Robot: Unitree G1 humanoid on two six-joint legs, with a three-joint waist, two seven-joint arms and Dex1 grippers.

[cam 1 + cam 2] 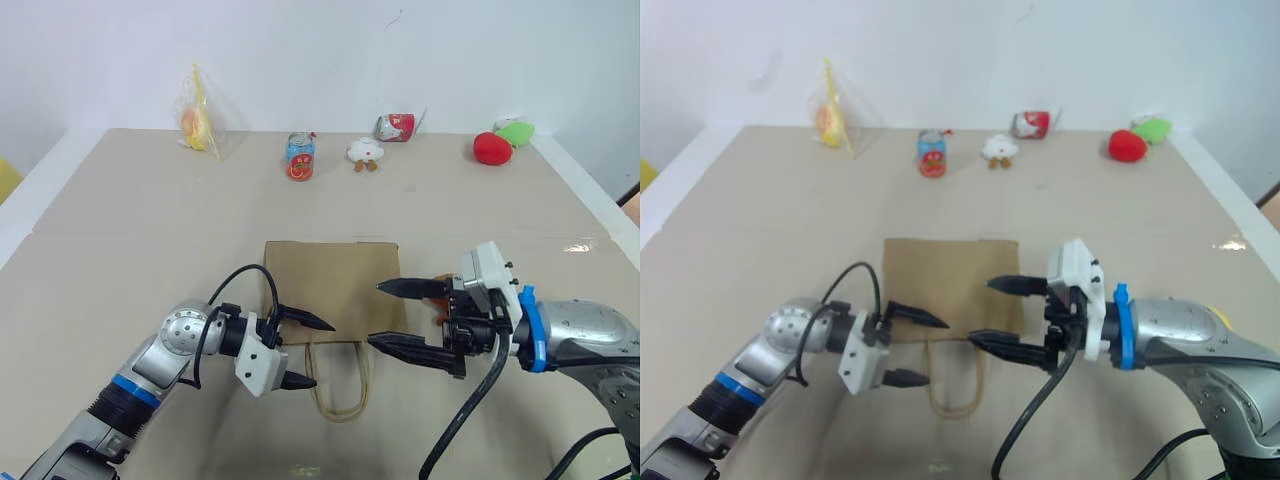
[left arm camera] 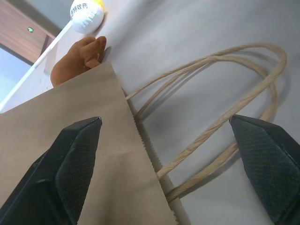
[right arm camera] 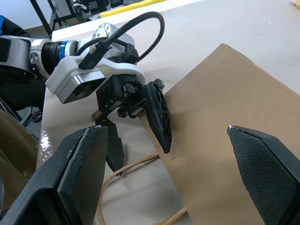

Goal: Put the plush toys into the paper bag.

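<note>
The paper bag (image 1: 333, 290) lies flat mid-desk between the wide-spread left gripper (image 1: 305, 350) and right gripper (image 1: 400, 315), which largely hides the orange-brown plush (image 2: 77, 61) and white-and-yellow one (image 2: 86, 14) beside the bag.

— What lies on my worktop (image 1: 120, 230)?
— A flat paper bag (image 1: 332, 290) near me, an orange-brown plush (image 2: 77, 61) and egg-shaped plush (image 2: 86, 14) beside it; along the far edge a can (image 1: 300, 157), cloud toy (image 1: 365, 152), red plush (image 1: 492, 148).
</note>
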